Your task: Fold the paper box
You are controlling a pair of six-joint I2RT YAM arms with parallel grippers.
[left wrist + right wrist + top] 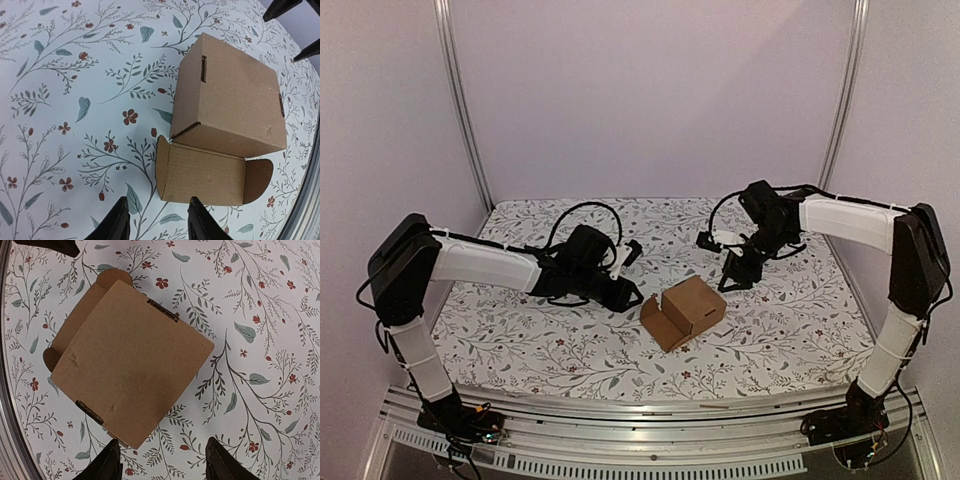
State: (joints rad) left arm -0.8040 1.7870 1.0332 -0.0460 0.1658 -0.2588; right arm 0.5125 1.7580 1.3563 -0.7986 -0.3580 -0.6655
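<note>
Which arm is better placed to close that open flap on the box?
Left. The open flap of the paper box lies right before the left gripper; the right gripper faces a closed side.

left gripper fingers: cut off by the bottom edge of its wrist view, only the tips show.
right gripper fingers: likewise cut off at the bottom edge.
paper box inside: hidden ahead of the right gripper, under the upper panel.
paper box flap: beyond the box from the right gripper, mostly covered, two rounded corners showing.
jaws from above: too small and dark to tell the gap.
</note>
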